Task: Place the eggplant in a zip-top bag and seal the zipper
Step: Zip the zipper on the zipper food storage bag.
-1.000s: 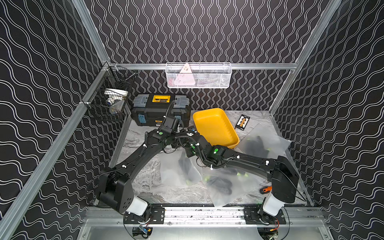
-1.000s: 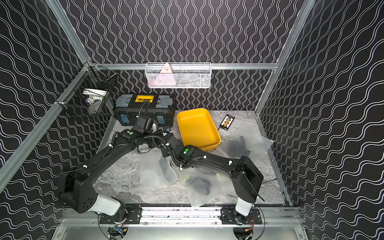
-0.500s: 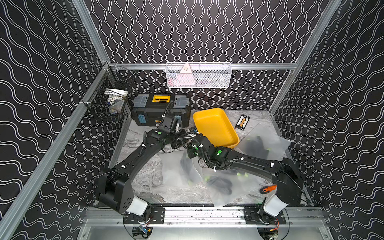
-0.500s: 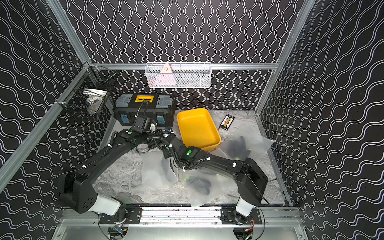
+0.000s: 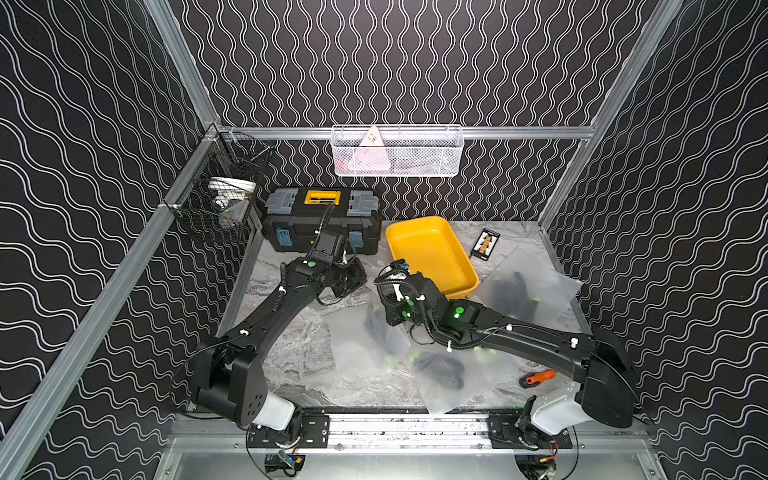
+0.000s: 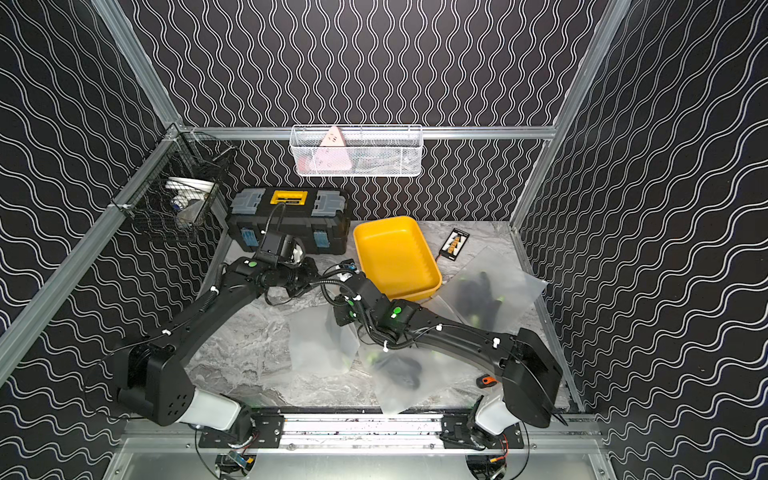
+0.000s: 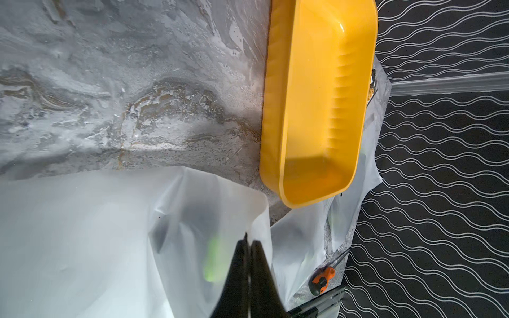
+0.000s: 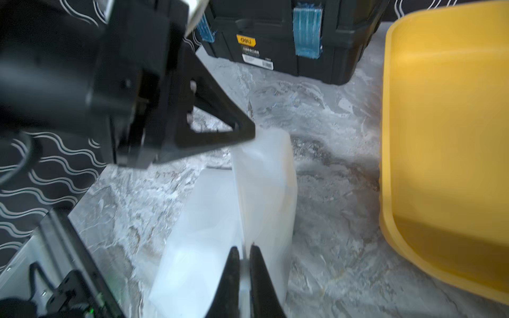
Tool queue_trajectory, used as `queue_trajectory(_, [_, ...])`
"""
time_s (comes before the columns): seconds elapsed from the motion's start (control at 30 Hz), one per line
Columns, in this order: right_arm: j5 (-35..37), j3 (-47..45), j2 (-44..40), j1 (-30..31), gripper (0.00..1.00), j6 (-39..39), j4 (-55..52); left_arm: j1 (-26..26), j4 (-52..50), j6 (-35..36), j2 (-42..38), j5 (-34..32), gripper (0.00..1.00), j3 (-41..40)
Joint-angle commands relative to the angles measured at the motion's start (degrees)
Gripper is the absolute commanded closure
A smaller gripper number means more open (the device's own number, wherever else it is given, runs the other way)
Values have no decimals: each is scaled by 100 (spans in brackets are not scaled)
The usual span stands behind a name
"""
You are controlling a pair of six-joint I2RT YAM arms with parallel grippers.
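Clamping zip-top bag (image 5: 349, 345) rim in closed left gripper (image 7: 249, 243), right gripper (image 8: 243, 252); sliding right farther along it, apparently sealing eggplant (image 5: 375, 328) in.

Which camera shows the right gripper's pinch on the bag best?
The right wrist view: close up, the right gripper is shut on the edge of the zip-top bag. In both top views the pinch is too small and crowded to make out. The left wrist view shows the bag but not this gripper.

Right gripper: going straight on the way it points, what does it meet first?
The right gripper pinches the zip-top bag in shut jaws, and the film stretches ahead. Beyond it, probably the left gripper at the bag's far corner, though depth is unclear.
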Motion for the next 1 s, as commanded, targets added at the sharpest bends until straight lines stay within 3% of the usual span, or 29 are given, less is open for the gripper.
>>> queue_trajectory(0.0, [-263,-278,-334,50,97,239,-600,136,109,-57,-22,-805,100,-19])
queue_trajectory(0.33, [-410,-1165,-1291,141,98,603,-838,217,28,-92,-22,-1053,100,7])
queue_trajectory(0.7, [-446,-1598,-1657,159,97,740,-864,222,52,-82,-15,-1171,100,24])
queue_trajectory(0.77, [-520,-1548,-1569,162,92,732,-786,203,163,-113,-5,-1067,100,-25])
queue_trajectory(0.87, [-640,-1325,-1416,159,69,715,-661,44,235,-137,17,-998,100,-63])
queue_trajectory(0.97, [-426,-1037,-1395,159,60,715,-691,-207,165,-75,-9,-1199,100,-2])
